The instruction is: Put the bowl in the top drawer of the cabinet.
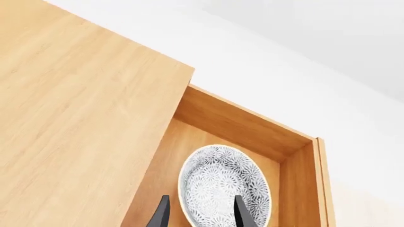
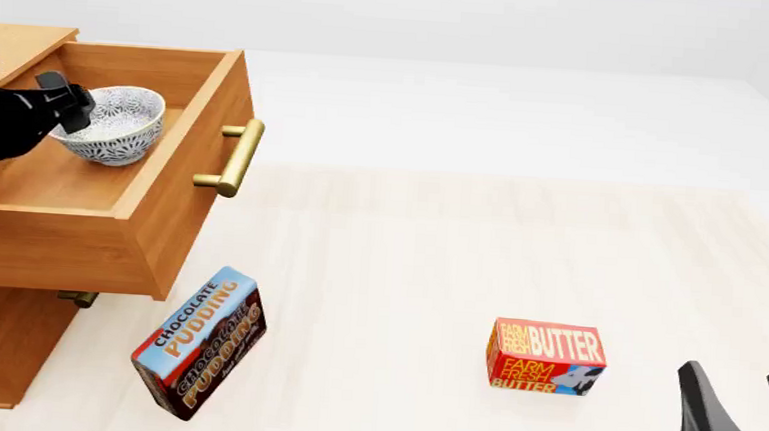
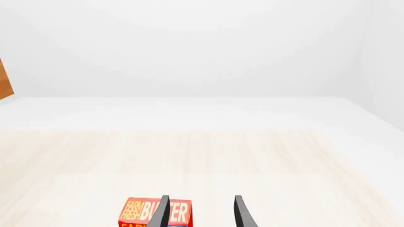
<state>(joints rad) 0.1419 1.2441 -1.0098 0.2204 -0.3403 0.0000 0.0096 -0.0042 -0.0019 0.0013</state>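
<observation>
1. The light-brown wooden cabinet stands at the near left of the pale wooden table; it is by far the largest thing in view.
2. Its top drawer, a deep box of the same wood with a brass bar handle, is pulled well out to the right, which leaves its inside open from above.
3. The left gripper, black, reaches into the drawer from the left. In the left wrist view its fingers stand apart on either side of the bowl's rim; whether they still press it I cannot tell.
4. The right gripper waits at the near right corner, fingers spread and empty, clear of the work.
5. The chocolate pudding box, blue and brown, leans tilted just right of the cabinet's foot.
6. The red and yellow butter box sits upright on the table, near the right gripper.
7. The small round white ceramic bowl with blue-grey speckles rests in the far part of the open drawer, so the task looks almost done.
</observation>
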